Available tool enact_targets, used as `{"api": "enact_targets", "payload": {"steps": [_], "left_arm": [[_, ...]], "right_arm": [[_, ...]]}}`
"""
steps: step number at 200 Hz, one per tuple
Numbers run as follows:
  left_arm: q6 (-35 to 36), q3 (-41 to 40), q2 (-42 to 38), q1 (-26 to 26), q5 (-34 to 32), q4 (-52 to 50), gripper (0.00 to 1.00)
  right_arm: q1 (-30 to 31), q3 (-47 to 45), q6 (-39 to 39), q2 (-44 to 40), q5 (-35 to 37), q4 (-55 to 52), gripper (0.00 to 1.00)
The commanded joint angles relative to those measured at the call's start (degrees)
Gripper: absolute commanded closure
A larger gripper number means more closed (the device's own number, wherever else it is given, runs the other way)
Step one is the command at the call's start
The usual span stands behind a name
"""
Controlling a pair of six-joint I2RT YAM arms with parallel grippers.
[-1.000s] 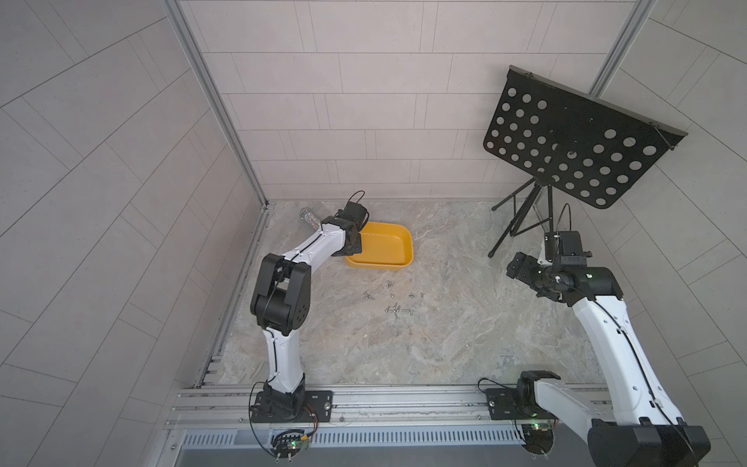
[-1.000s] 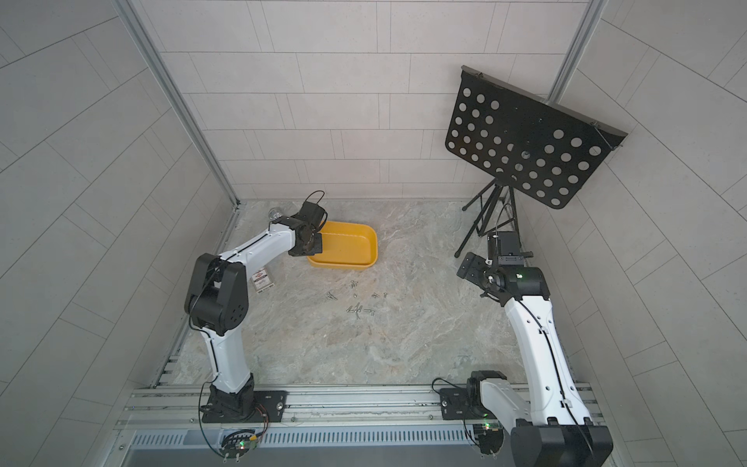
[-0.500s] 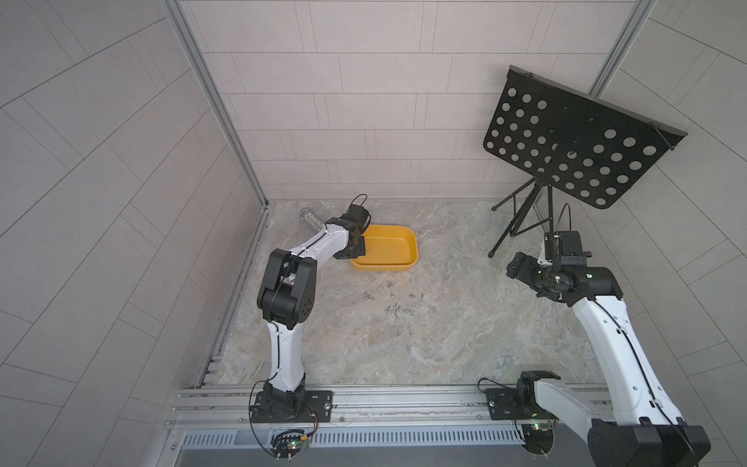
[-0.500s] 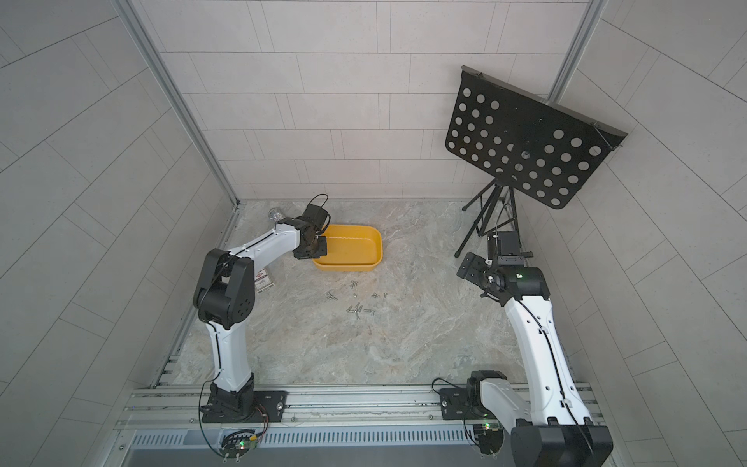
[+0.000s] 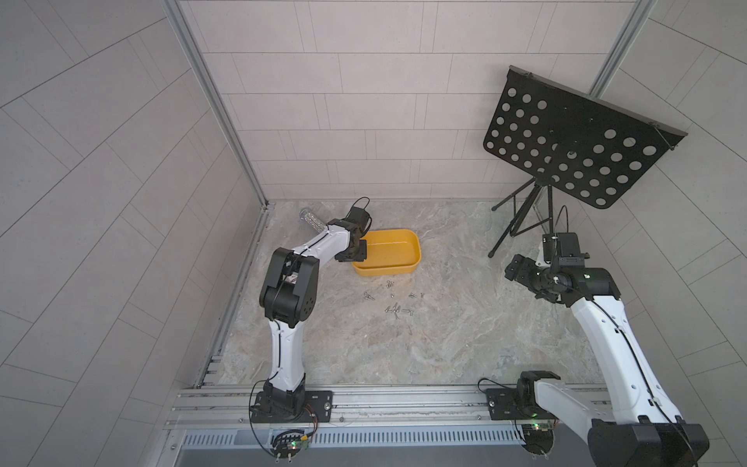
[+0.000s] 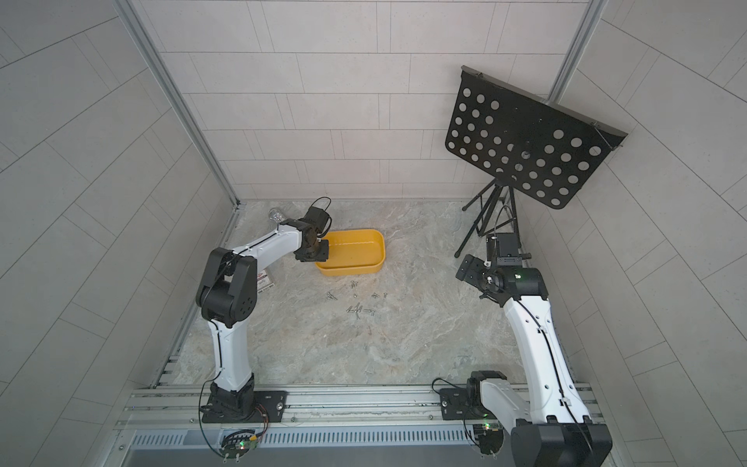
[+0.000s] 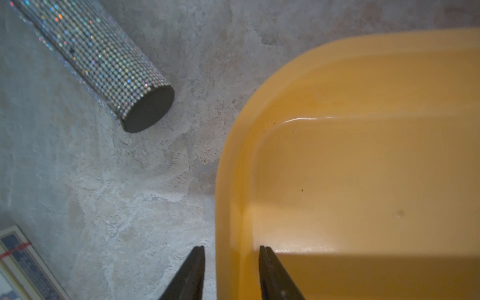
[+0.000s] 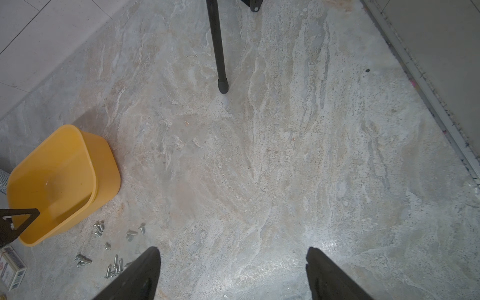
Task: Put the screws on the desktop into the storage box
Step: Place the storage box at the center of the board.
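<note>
The yellow storage box point(image 5: 394, 248) point(image 6: 357, 250) stands on the marble desktop point(image 5: 444, 343), at the back left of it. My left gripper point(image 5: 357, 254) point(image 6: 320, 254) point(image 7: 231, 248) is at the box's left end. Its jaws straddle the rim, one outside and one inside, with a gap between them and the wall point(image 7: 233, 181), so it is open. Several small silver screws point(image 5: 394, 309) point(image 6: 357, 309) point(image 8: 114, 265) lie scattered just in front of the box. My right gripper point(image 5: 517, 269) point(image 8: 232, 250) hangs open and empty over bare desktop at the right.
A glittery silver tube point(image 5: 311, 220) point(image 7: 98, 57) lies behind the left gripper near the back-left corner. A black music stand point(image 5: 578, 149) rises at the back right, one tripod leg point(image 8: 219, 52) ahead of the right gripper. A small printed card point(image 6: 264, 281) lies under the left arm.
The left gripper dragged the storage box a little to the right and nearer the screws, and now its jaws have parted but still straddle the rim. The right arm has not moved.
</note>
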Motion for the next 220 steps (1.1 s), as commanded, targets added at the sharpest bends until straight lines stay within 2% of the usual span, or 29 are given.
{"api": "enact_targets", "payload": {"steps": [1,26,44,80,108,128,158,195,220], "left_arm": [[1.1,-0.8,-3.9,0.0,0.4,-2.2,0.51],[2.0,-0.3,-9.1,0.2,0.5,-4.5,0.38],[1.8,-0.7,-14.9,1.0,0.8,-6.1,0.36],[3.9,-0.8,-24.8,2.3,-2.0,-13.5,0.36],[4.9,-5.3,-31.2,4.4,-2.6,-18.5,0.4],[5.2,-9.9,-35.1,5.7,-2.3,-20.2,0.42],[5.3,-16.2,-39.4,7.0,-1.1,-19.2,0.43],[4.9,-21.1,-41.3,7.1,-0.3,-16.1,0.46],[5.1,-23.1,-41.5,7.4,-0.2,-14.4,0.48]], "right_arm": [[0.3,0.0,-0.1,-0.7,0.0,-1.2,0.08],[1.0,0.8,-1.0,-0.3,-0.9,-1.5,0.09],[2.5,1.3,-2.5,0.6,-1.0,-1.4,0.13],[5.7,-1.8,-2.7,0.0,-1.8,2.9,0.26],[11.0,1.2,-1.6,7.8,-4.2,-0.6,0.26],[16.0,2.0,-0.6,11.9,-2.4,-0.5,0.26],[20.4,2.7,0.6,17.1,-1.5,0.6,0.28],[26.8,4.2,2.5,25.0,-1.2,2.6,0.5],[29.5,5.9,3.9,30.6,-0.8,4.4,0.6]]}}
